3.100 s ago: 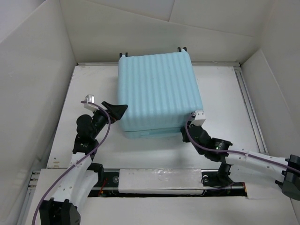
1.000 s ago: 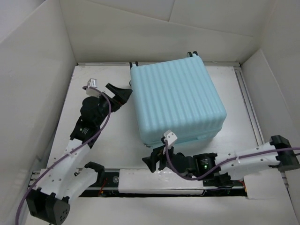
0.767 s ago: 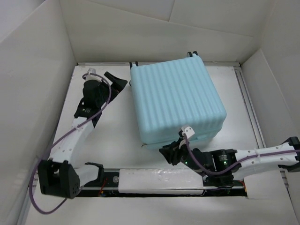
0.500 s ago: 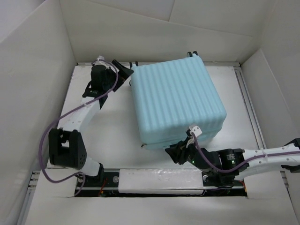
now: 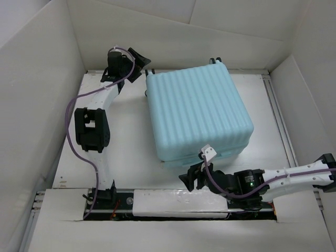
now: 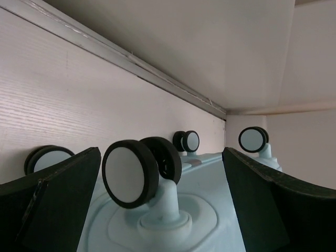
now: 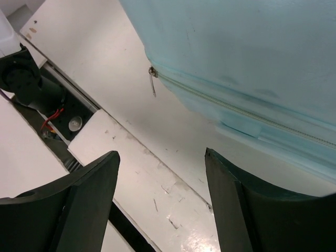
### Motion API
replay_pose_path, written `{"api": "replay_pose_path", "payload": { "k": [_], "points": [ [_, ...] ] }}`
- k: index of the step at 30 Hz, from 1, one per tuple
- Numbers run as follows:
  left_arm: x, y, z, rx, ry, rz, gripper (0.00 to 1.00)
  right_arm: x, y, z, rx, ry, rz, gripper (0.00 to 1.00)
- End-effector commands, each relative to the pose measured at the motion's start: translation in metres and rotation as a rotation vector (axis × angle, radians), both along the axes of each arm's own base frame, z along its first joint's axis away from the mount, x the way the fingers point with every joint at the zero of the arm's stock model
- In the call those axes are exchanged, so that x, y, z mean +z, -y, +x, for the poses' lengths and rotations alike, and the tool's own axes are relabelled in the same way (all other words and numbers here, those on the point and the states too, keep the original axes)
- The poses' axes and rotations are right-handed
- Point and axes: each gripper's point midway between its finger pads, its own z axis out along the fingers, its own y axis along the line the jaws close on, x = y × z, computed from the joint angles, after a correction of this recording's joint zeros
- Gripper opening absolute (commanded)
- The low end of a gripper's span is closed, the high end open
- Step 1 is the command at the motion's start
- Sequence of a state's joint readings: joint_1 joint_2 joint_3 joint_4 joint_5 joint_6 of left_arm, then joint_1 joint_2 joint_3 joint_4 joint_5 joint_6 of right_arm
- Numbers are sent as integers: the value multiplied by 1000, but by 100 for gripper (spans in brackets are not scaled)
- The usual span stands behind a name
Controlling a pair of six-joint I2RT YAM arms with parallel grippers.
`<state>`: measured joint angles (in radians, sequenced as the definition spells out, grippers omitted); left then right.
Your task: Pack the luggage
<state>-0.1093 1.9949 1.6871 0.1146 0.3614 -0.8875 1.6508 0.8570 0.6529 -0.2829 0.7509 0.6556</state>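
Behind luggage (image 5: 197,113) now, left end effector (image 5: 143,64)

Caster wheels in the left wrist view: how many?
4 casters: far left, partly behind a finger; centre, nearest; small one behind it; far right. Others may be hidden.

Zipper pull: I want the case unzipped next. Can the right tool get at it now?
Probably yes: the right tool is open and faces the zipper pull on the luggage, nothing between them.
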Motion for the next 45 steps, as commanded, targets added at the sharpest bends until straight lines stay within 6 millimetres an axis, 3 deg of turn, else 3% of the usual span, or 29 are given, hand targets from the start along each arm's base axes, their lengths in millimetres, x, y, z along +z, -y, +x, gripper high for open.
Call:
{"api": "replay_pose_path", "payload": {
  "k": [1, 2, 3, 11, 15, 18, 22, 26, 27, 28, 29, 30, 31, 32, 35, 37, 38, 41, 42, 44, 45],
  "points": [
    [19, 12, 4, -67, 34, -26, 100, 6, -7, -2, 6, 7, 35, 72],
    [22, 12, 9, -67, 54, -27, 100, 4, -7, 0, -2, 12, 26, 72],
    [15, 15, 11, -79, 46, -44, 100, 10, -11, -1, -2, 9, 61, 72],
    [-18, 16, 11, -87, -29, -27, 100, -1, -6, 3, -24, 19, 17, 73],
    [-21, 34, -1, -156, -32, -108, 100, 0, 4, 9, -85, -2, 63, 73],
    [-9, 45, -1, -171, 0, -154, 100, -2, 16, 13, -116, -1, 56, 73],
    [-1, 59, -4, -189, 12, -204, 95, -7, 39, 26, -193, -31, 32, 61],
    [-1, 62, -10, -200, 32, -282, 74, -11, 54, 31, -236, -62, 53, 51],
    [-3, 62, -10, -200, 32, -283, 56, -18, 60, 32, -255, -73, 49, 49],
    [0, 62, -12, -199, 35, -292, 47, -25, 69, 34, -279, -78, 32, 47],
    [3, 62, -15, -198, 41, -301, 27, -28, 73, 34, -301, -94, 46, 46],
    [-1, 60, -14, -188, 40, -299, 27, -29, 73, 34, -307, -102, 48, 46],
    [2, 55, -15, -178, 46, -307, 7, -34, 77, 36, -323, -109, 46, 45],
    [-4, 55, -16, -176, 32, -306, 0, -39, 81, 37, -335, -107, 35, 45],
    [-1, 37, -20, -133, 47, -284, 0, -42, 79, 46, -362, -120, 38, 45],
    [-10, 26, -25, -106, 25, -254, 0, -43, 81, 60, -364, -81, -18, 44],
    [-2, 15, -26, -83, 43, -236, 0, -44, 75, 62, -334, -86, -32, 44],
    [-11, -7, -36, -40, 35, -196, 0, -30, 62, 87, -300, -9, -43, 41],
    [-2, -13, -42, -36, 57, -185, 0, -20, 54, 96, -295, 15, -19, 41],
    [-16, -23, -53, -20, 26, -170, 0, -9, 58, 117, -309, 75, -53, 40],
    [-10, -32, -59, -7, 39, -157, 0, 8, 53, 125, -299, 98, -27, 38]
  ]
}}
